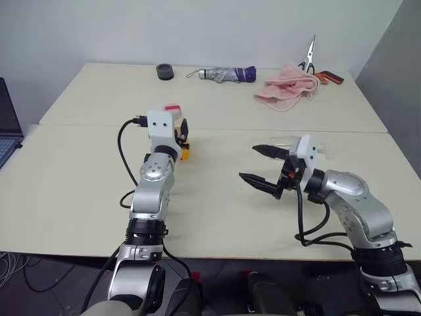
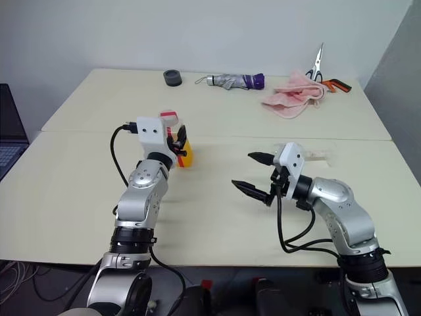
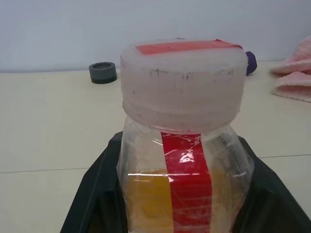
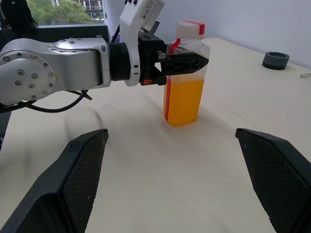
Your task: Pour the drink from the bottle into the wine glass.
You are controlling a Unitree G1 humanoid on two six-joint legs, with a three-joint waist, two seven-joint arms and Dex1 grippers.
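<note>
Left gripper (image 4: 187, 61) clamped on bottle (image 4: 186, 80), upright on table (image 1: 217, 217), drink (image 4: 184, 99) inside. Right gripper (image 1: 261, 164) spread wide, empty, right of bottle, well apart. Wine glass (image 1: 284, 141) behind right gripper.

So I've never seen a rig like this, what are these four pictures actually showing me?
A humanoid robot with two arms. Two pictures look down from its head; two look along each wrist. The left end effector is shut on the bottle, which stands on the table, about half full of orange drink. The right end effector hangs open, with the wine glass lying behind it. At the far edge lie an umbrella, pink cloth, scissors and a black ring.
</note>
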